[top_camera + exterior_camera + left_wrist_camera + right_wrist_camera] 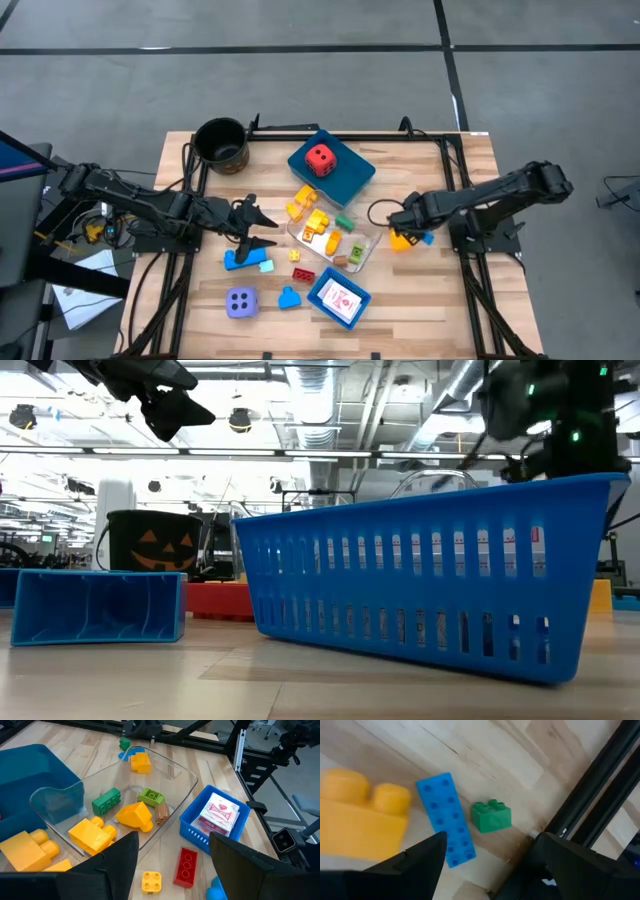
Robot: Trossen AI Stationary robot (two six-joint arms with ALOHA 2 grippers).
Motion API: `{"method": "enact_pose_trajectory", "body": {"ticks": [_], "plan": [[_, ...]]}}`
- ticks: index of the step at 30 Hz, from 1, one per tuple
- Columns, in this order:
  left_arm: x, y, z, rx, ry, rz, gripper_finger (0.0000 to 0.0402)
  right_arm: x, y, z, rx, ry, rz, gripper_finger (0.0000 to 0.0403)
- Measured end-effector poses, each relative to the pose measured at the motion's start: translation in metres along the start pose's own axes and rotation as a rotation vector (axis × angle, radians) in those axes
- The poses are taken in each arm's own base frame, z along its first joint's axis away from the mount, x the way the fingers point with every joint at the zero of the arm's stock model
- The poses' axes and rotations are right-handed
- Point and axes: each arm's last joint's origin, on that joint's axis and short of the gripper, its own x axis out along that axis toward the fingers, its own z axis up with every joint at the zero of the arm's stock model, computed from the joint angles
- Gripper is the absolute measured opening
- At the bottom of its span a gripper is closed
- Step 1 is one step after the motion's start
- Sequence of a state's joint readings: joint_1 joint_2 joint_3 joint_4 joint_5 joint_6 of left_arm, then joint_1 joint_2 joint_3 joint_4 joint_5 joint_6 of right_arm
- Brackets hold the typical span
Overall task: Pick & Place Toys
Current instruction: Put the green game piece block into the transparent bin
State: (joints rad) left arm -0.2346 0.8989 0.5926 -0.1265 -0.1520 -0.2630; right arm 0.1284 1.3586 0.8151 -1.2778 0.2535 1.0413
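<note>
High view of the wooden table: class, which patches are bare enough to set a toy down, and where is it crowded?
Bare: the front right corner of the wooden table, and the strip between the dark round pot and the left tool. Crowded: around the clear plastic tray of bricks at centre.

We see a grey floor (300, 60) crossed by dark seams around the pale wooden table (420, 300); in the low view we make out a ceiling of white pipes and ducts (330, 400), brightly lit.

Tabletop (220, 770): pale wood, matt, grained. Bricks (106, 801): glossy smooth plastic. Dish (172, 770): clear plastic. Basket (420, 575): slotted blue plastic.
</note>
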Motion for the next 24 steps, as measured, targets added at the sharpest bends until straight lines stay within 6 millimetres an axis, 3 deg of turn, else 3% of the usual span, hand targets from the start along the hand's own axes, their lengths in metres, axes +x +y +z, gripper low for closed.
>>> {"method": "enact_pose_trajectory", "body": {"ticks": [9, 24], "plan": [[0.0, 0.0, 0.0, 0.0, -0.001, 0.0, 0.0237, 0.04, -0.011, 0.005, -0.022, 0.079, 0.015, 0.0317], [0.0, 0.0, 0.0, 0.0, -0.001, 0.0, 0.0237, 0.069, -0.018, 0.004, -0.041, 0.109, 0.065, 0.0317]]}}
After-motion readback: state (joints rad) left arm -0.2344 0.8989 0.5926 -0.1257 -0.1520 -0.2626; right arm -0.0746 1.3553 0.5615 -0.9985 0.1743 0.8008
